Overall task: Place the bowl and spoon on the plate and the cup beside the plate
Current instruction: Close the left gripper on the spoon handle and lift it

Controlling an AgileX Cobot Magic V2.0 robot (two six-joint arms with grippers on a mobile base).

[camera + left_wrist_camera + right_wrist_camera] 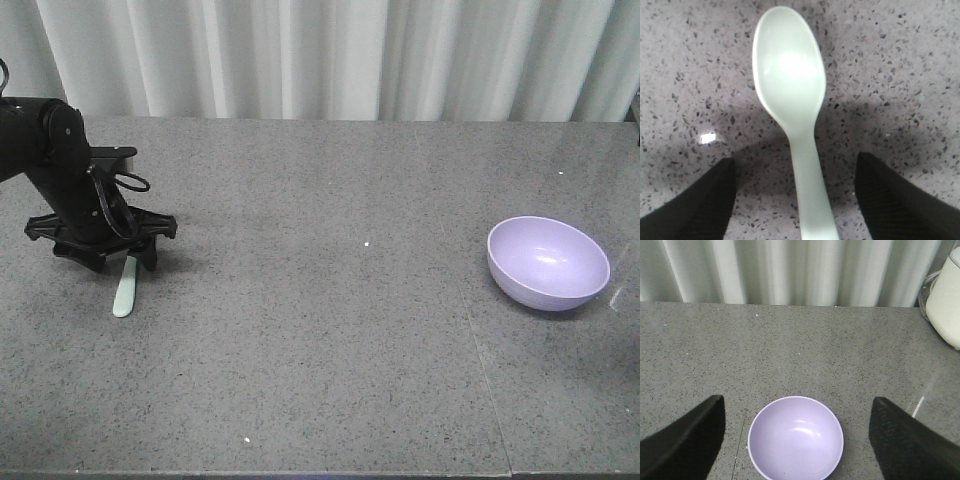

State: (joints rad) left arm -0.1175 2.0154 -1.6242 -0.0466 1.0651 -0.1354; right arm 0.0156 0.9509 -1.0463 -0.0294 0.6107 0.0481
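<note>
1. Front view: my left gripper (112,258) is down at the table's (320,380) left side, right over the spoon (125,292), whose handle sticks out from under it toward me. From here I cannot tell whether the fingers touch it. The bowl (548,262) stands upright, well apart, on the right side.
2. Left wrist view: the spoon (790,90) lies flat, hollow side up, with its handle running between my two fingers (695,210). The jaws are spread wide, with grey tabletop showing on both sides of the handle.
3. Right wrist view: my right gripper (797,447) is spread apart and holds nothing. The bowl (796,437) shows low in the middle between the fingers, untouched. A white appliance (945,300) sits at the far right, by the curtain (790,270).
</note>
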